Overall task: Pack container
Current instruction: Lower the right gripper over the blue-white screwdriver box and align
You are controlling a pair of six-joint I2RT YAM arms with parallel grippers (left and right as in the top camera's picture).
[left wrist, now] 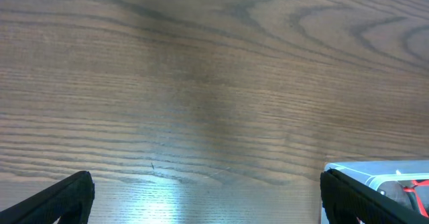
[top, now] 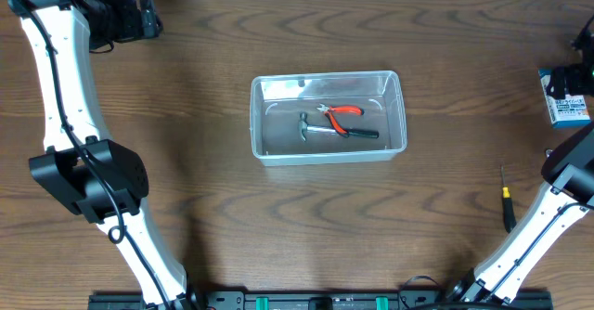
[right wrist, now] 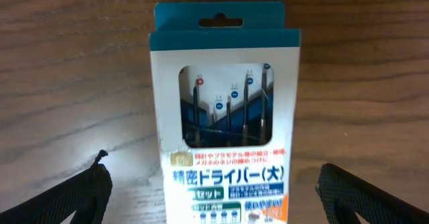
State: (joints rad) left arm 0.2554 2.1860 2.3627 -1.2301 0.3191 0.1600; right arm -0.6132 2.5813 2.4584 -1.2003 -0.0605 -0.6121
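At the tabletop's centre sits the container (top: 278, 135), already holding a hammer (top: 311, 127) and red pliers (top: 345, 112). Left for me, I judge: the screwdriver box (top: 565, 108) at three o'clock and a loose screwdriver (top: 507, 208) at four. My right arm (top: 548, 219) reaches over the box, its jaws wide open either side of it; the left jaws, at ten o'clock, gape empty.

Overhead: straight down, whole counter (top: 186, 180). Left wrist: high, shares container (left wrist: 375, 170) corner. Right wrist: close above screwdriver-set box (right wrist: 224, 117), right edge.
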